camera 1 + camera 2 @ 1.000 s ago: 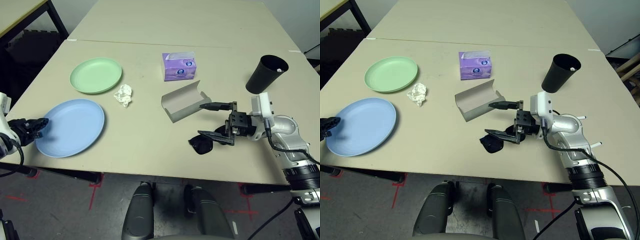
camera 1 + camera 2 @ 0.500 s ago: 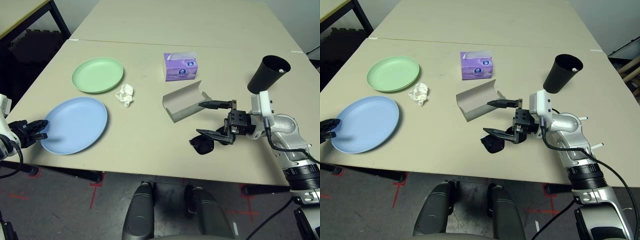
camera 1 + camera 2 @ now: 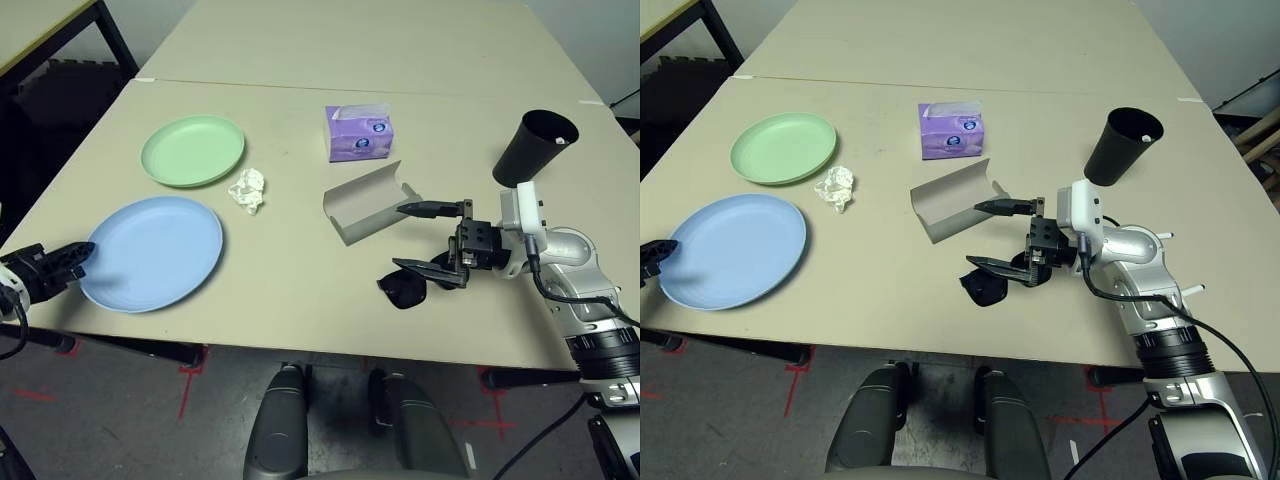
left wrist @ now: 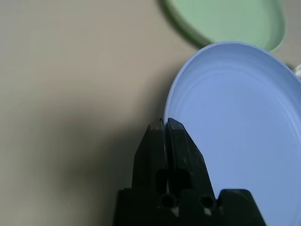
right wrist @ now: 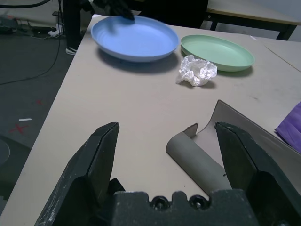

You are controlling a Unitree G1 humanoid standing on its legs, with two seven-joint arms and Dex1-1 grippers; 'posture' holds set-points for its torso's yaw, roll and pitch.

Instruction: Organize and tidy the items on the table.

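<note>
Left tool (image 4: 164,126): pinched shut on the blue plate's (image 3: 150,253) left rim.
Right tool (image 3: 428,240): wide open, empty; sunglasses (image 3: 402,289) just below it.

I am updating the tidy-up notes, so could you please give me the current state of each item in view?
Light blue round plate: rim pinched, lifted.
Left tool: shut on plate.
Right tool: open, empty.
Grey oblong glasses case: open.
Black cup: upright.
Purple tissue box: upright.
White tissue: crumpled.

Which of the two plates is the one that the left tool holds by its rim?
The light blue plate: the shut left tool pinches its rim. The pale green plate lies untouched farther back.
</note>
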